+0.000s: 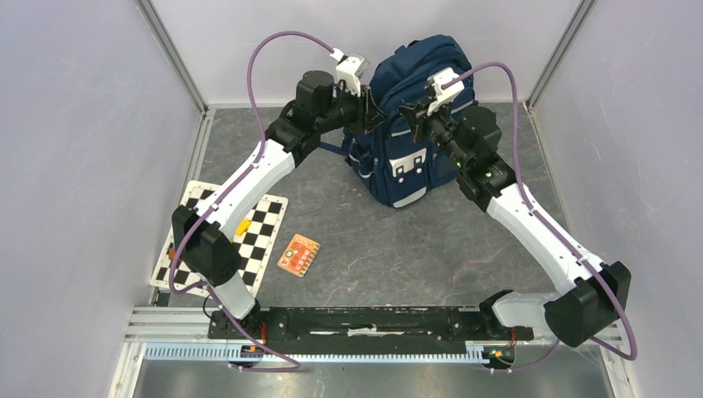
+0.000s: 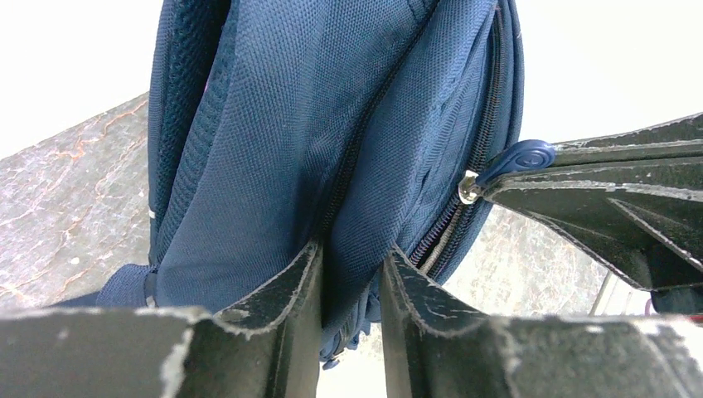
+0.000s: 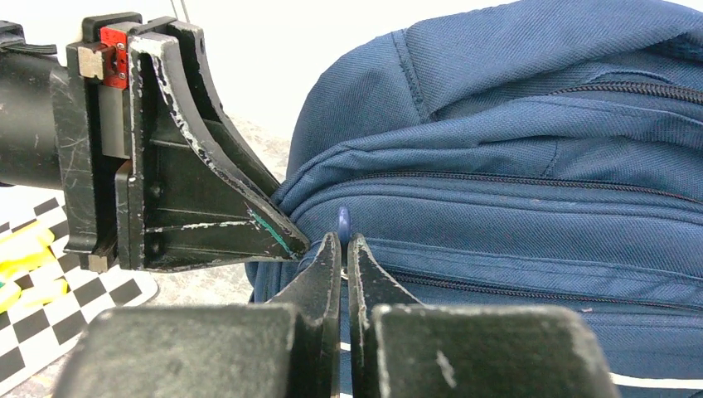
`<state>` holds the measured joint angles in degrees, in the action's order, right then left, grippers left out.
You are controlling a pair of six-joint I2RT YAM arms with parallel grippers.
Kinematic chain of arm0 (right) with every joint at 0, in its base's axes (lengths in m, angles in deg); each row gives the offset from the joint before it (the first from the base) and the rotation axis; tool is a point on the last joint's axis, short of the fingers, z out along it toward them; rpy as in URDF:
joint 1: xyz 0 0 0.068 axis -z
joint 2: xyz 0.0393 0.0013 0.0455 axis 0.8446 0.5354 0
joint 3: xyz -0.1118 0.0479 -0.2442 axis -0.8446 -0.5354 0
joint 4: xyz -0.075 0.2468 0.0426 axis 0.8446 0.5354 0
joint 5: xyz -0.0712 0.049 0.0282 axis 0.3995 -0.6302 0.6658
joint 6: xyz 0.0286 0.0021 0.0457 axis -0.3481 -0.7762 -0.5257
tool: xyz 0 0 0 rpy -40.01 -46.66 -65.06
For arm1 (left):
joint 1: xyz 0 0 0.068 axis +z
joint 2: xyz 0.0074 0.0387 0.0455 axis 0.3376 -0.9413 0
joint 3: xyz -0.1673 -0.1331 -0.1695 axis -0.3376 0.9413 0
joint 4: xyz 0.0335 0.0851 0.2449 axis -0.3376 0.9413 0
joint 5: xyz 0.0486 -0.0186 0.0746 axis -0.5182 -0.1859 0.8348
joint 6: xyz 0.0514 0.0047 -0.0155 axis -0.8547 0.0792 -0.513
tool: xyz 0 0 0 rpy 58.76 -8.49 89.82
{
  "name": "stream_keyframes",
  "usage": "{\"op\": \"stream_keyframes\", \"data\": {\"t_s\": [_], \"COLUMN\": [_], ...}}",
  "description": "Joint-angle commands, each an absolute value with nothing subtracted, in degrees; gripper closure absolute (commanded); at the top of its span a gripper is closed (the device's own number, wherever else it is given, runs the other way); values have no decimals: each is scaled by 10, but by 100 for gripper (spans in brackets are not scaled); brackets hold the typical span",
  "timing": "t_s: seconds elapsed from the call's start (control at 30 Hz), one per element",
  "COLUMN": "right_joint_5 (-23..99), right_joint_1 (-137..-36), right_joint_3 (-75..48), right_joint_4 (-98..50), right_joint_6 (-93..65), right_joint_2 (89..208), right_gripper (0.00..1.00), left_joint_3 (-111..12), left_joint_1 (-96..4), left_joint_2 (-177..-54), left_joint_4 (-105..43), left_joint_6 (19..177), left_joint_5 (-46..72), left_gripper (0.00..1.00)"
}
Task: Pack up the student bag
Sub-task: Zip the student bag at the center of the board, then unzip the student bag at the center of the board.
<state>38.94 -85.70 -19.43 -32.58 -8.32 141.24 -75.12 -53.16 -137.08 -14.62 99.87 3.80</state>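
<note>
Navy-blue fabric student bag (image 1: 414, 83) seems braced by the left end effector (image 2: 352, 253) pinching its side fold while the right end effector (image 3: 344, 240) clamps its blue zipper pull (image 2: 518, 157).

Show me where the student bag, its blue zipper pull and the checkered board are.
student bag (image 1: 419, 66): top external view, on its navy top panel.
blue zipper pull (image 2: 521, 157): left wrist view, on its rounded end.
checkered board (image 1: 264, 234): top external view, on its right-hand squares.

One student bag (image 1: 414, 76), one checkered mat (image 1: 261, 238), one orange card (image 1: 298, 254), one yellow piece (image 1: 243, 226)
</note>
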Motion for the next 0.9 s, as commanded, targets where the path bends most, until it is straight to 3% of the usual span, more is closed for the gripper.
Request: {"op": "stream_keyframes", "data": {"t_s": [0.0, 0.07, 0.2, 0.3, 0.4, 0.57, 0.87], "right_joint_5": [397, 392, 409, 502, 605, 682, 615], "right_joint_1": [-865, -867, -871, -872, -871, -851, -730], "right_joint_3": [-202, -198, -192, -192, -196, -183, -166], "right_joint_4": [-349, -349, -338, -319, -308, -303, -294], "right_joint_6": [-83, -79, -77, -78, -62, -44, -91], "right_joint_2": [1396, 1396, 1398, 1390, 1377, 1371, 1395], "right_gripper": [100, 100, 100, 100, 100, 100, 100], "left_joint_3": [-746, -745, -743, -732, -725, -713, -698], "left_joint_1": [-526, -524, -522, -518, -515, -510, -508], "left_joint_2": [-1367, -1366, -1363, -1355, -1351, -1342, -1331], "left_joint_4": [-177, -177, -181, -195, -196, -195, -183], "left_joint_6": [992, 992, 992, 994, 994, 986, 969], "left_joint_5": [23, 19, 9, 8, 3, -2, 3], "left_gripper": [68, 74, 76, 90, 98, 98, 98]}}
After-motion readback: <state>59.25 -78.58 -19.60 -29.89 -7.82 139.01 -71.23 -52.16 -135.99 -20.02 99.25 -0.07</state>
